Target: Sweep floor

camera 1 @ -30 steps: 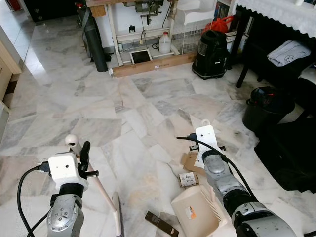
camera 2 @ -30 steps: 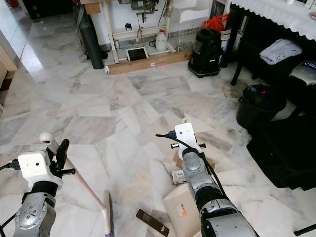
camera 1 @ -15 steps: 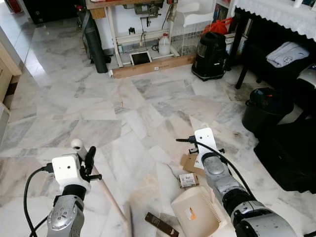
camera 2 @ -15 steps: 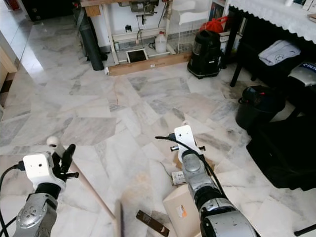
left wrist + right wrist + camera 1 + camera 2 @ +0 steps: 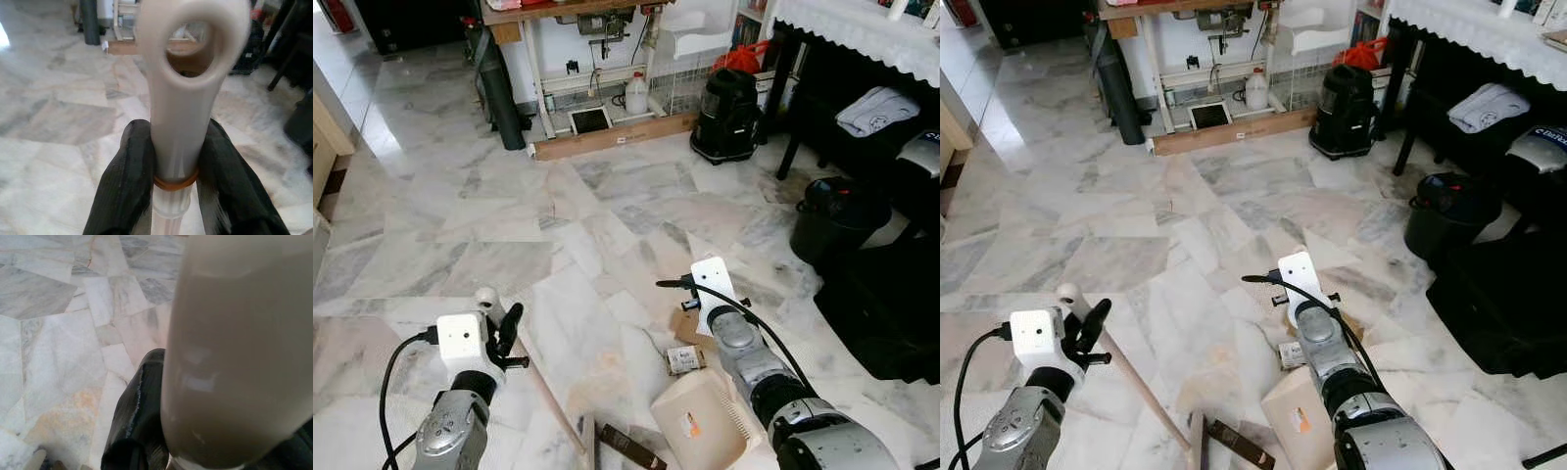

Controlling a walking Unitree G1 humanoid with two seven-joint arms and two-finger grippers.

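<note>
My left gripper (image 5: 176, 131) is shut on the top of the cream broom handle (image 5: 546, 390), just under its hanging ring. The handle slants down to the right, to the broom head (image 5: 587, 443) at the bottom edge. A dark brown strip (image 5: 631, 446) lies right beside the head. My right gripper (image 5: 220, 435) is shut on the beige dustpan's handle (image 5: 230, 342). The dustpan (image 5: 700, 419) rests on the floor under my right arm. A small printed box (image 5: 684, 358) and a cardboard scrap (image 5: 688, 322) lie just beyond the pan.
Pale marble floor (image 5: 509, 215) stretches ahead. A black bin (image 5: 832, 215) and a black bag (image 5: 891, 313) stand at the right. At the back are a black vacuum (image 5: 729, 98), a long wooden plank (image 5: 617, 135), a dark roll (image 5: 499, 88) and a lace-covered table (image 5: 862, 24).
My left gripper and the broom have moved right, and the broom head has slid across the floor up to the dark strip. The right arm and dustpan have barely moved.
</note>
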